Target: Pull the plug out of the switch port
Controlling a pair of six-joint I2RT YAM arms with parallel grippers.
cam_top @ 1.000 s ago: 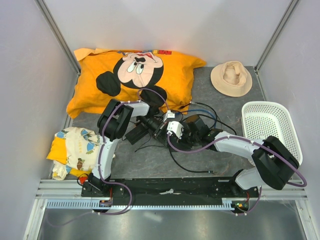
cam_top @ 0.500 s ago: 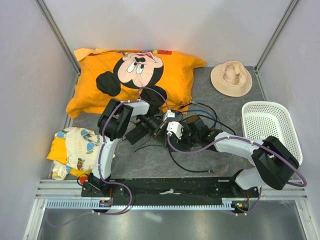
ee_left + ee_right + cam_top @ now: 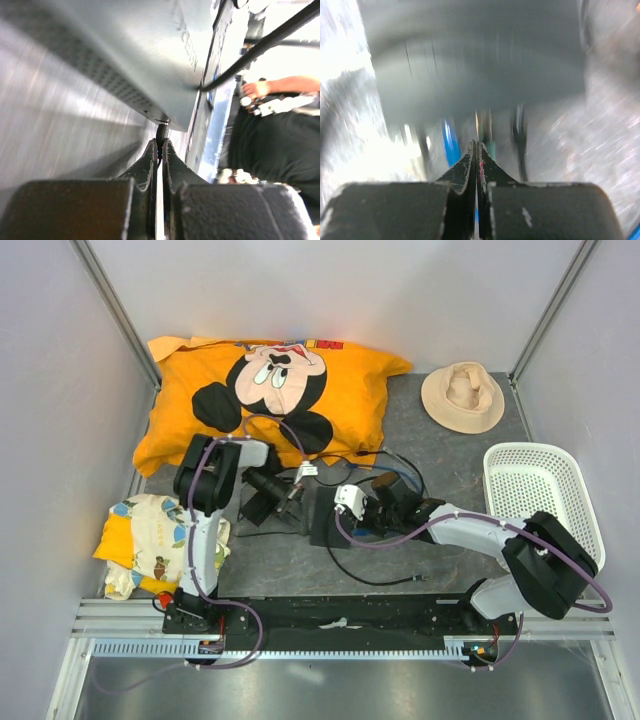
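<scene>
The switch (image 3: 322, 528) lies flat on the grey table (image 3: 280, 562), midway between the two arms. The left gripper (image 3: 160, 146) is pinched almost shut on a small dark plug (image 3: 161, 131) — the plug's tip sits right at the switch's edge (whether it is seated in a socket cannot be told). A black cable (image 3: 260, 46) runs to that edge. The right gripper (image 3: 476, 146) has its fingers pressed together, holding nothing — it points at the switch's socket side, where a blue cable (image 3: 449, 139) shows through the blur.
</scene>
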